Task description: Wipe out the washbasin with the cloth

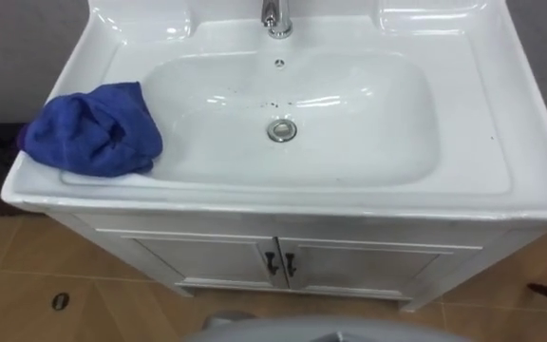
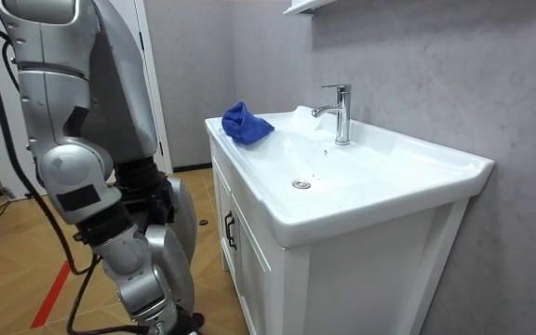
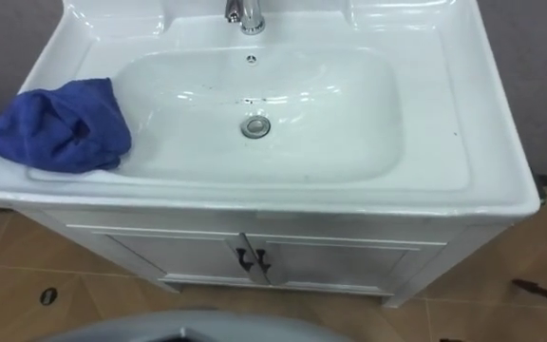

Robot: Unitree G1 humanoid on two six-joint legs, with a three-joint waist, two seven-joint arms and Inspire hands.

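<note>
A crumpled blue cloth (image 1: 93, 130) lies on the left rim of the white basin (image 1: 501, 123), partly hanging into the bowl; in the room view the cloth (image 2: 247, 123) sits at the far corner. Small dark specks (image 1: 273, 99) dot the bowl between the overflow hole and the metal drain (image 1: 281, 130). I stand in front of the cabinet, facing the basin. My right arm hangs down at my side, and my right hand (image 2: 177, 323) is at the room view's bottom edge, far from the cloth.
A chrome tap (image 1: 275, 17) stands at the back centre of the basin. Below are white cabinet doors with dark handles (image 1: 278, 264). A small round floor drain (image 1: 60, 301) sits in the brown tiles at the left. A grey wall backs the basin.
</note>
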